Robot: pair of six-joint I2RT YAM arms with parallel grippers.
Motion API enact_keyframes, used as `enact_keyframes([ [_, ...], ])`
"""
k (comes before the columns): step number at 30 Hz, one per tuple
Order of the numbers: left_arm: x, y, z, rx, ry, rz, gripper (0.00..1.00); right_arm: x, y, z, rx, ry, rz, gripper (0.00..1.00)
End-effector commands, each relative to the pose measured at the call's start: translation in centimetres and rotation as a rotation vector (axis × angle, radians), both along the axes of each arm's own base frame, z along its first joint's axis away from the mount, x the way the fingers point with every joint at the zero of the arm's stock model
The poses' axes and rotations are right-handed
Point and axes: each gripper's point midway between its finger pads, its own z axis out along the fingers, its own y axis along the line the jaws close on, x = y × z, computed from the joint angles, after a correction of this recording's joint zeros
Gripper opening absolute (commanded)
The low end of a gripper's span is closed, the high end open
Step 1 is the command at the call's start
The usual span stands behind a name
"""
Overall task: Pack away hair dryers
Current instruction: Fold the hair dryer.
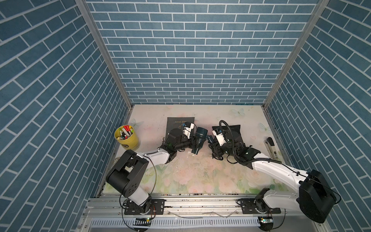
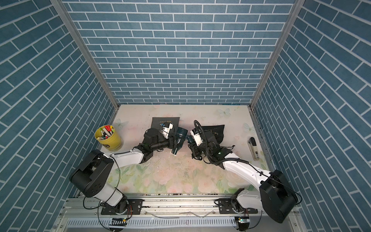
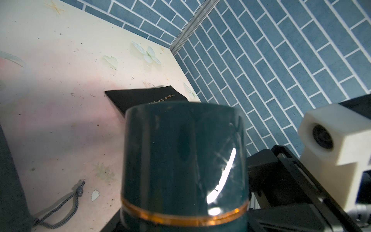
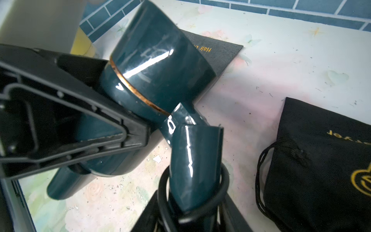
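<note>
Between my two grippers a dark teal hair dryer (image 1: pixel 201 134) (image 2: pixel 182 134) is held above the table. My left gripper (image 1: pixel 195 143) (image 2: pixel 174 143) is shut on its barrel, which fills the left wrist view as a teal cylinder (image 3: pixel 180 156) with a gold ring. The left gripper's black finger (image 4: pixel 80 120) is pressed against the barrel (image 4: pixel 160 60). My right gripper (image 1: pixel 210 140) (image 2: pixel 189 139) is shut on the folding handle (image 4: pixel 194 160). A black cord (image 4: pixel 225 180) loops round the handle just above the fingers (image 4: pixel 232 220).
A grey "Hair Dryer" pouch (image 1: pixel 180 121) (image 2: pixel 164 121) (image 4: pixel 220 50) lies flat behind the left arm. A black pouch (image 1: pixel 233 130) (image 2: pixel 215 130) (image 4: pixel 321 160) (image 3: pixel 140 98) lies under the right arm. A yellow cup of markers (image 1: pixel 126 137) (image 2: pixel 108 138) stands at the left wall, and a white and black hand tool (image 1: pixel 271 147) (image 2: pixel 254 148) lies at the right edge.
</note>
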Motion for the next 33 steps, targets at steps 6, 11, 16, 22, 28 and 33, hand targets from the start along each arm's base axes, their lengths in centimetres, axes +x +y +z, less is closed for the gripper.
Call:
enact_keyframes([
  [6, 1.1, 2.0, 1.2, 0.231, -0.091, 0.082, 0.06, 0.1, -2.5, 0.0, -0.081, -0.013, -0.092, 0.54],
  [11, 1.1, 2.5, 1.5, 0.285, -0.108, 0.082, 0.07, -0.4, -2.3, 0.2, -0.052, -0.003, -0.079, 0.6],
  [16, 1.1, 2.2, 2.0, 0.278, -0.118, 0.074, 0.06, -1.5, -1.9, -0.2, -0.012, 0.019, -0.039, 0.61],
  [22, 1.2, 2.1, 3.7, 0.26, -0.148, 0.077, 0.07, -2.6, -1.1, -1.6, 0.017, 0.077, 0.01, 0.61],
  [28, 0.8, 1.7, 4.3, 0.282, -0.171, 0.066, 0.06, -3.4, 0.5, -2.5, 0.073, 0.139, 0.081, 0.6],
  [33, 0.1, 1.2, 4.8, 0.294, -0.207, 0.049, 0.07, -3.2, 0.5, -3.7, 0.049, 0.171, 0.068, 0.59],
])
